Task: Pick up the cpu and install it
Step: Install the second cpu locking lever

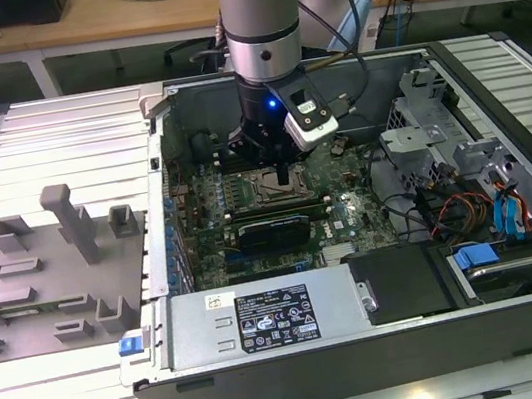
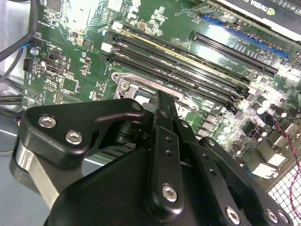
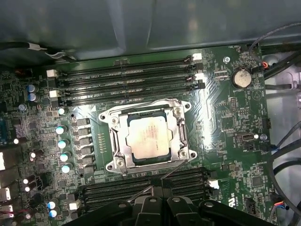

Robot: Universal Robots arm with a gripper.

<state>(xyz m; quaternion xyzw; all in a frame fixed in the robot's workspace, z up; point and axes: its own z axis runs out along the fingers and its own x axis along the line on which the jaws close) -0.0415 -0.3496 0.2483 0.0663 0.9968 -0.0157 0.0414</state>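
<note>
- In the exterior view we see the silver-grey robot arm (image 1: 260,18) reaching down into the open dark metal computer case (image 1: 370,345), its black gripper (image 1: 282,172) hanging just above the dark square socket frame (image 1: 269,187) on the green motherboard (image 1: 348,207).
- That view also gives us the surroundings — a grey plastic fixture tray with upright posts (image 1: 50,274) on the slatted metal table (image 1: 54,142) at the exterior view's left, a white rectangular printed label (image 1: 273,318) on the power-supply box, and blue-tabbed drive bays (image 1: 502,253) at the exterior view's right.
- In the first wrist view we look straight onto the socket: the small flat square cpu with its pale silvery metal top (image 3: 148,138) lies seated inside the metal-rimmed frame (image 3: 115,134), flat and level, with black memory slots (image 3: 127,80) on either side of the socket.
- The cpu sits apart from the gripper (image 3: 162,205), whose black fingertips show at the picture's edge, just beyond the frame; nothing is between them.
- In the second wrist view the gripper's black body (image 2: 160,155) covers most of the socket; we see one corner of the frame (image 2: 124,84) and long memory slots (image 2: 197,61).
- The fingers stand close together, nearly touching, and grip nothing.
</note>
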